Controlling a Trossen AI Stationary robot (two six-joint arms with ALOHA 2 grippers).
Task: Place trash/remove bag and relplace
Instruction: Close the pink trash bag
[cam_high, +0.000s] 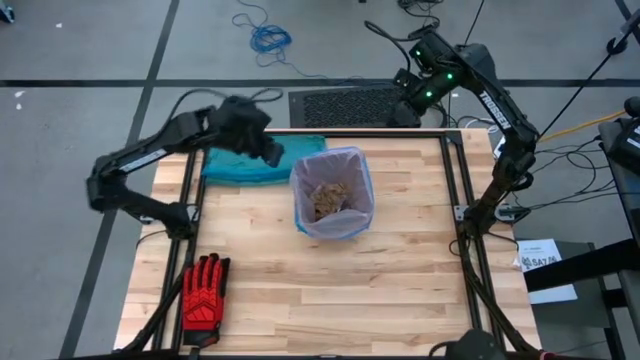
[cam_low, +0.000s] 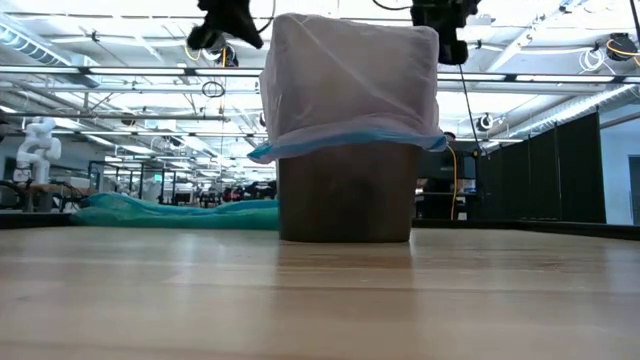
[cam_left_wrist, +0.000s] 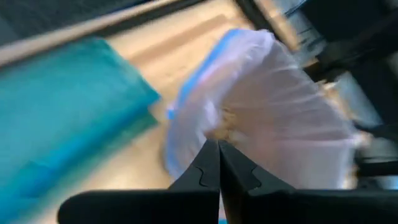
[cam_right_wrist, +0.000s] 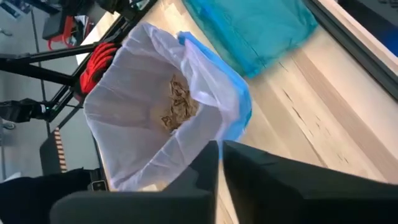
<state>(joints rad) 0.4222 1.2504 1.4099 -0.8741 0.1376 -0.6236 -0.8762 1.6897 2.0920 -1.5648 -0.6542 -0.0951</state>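
While the bin (cam_low: 345, 195) stands near the middle of the table's (cam_high: 400, 280) far half, we see the bag (cam_high: 334, 195) lining it, its blue-edged rim folded over the outside. Trash (cam_high: 330, 197) lies inside. Our left gripper (cam_high: 268, 150) hovers above the teal bag (cam_high: 245, 163) at the far edge, fingers pressed together on nothing. Our right gripper (cam_right_wrist: 220, 163), likewise closed and empty, hangs beyond the far edge.
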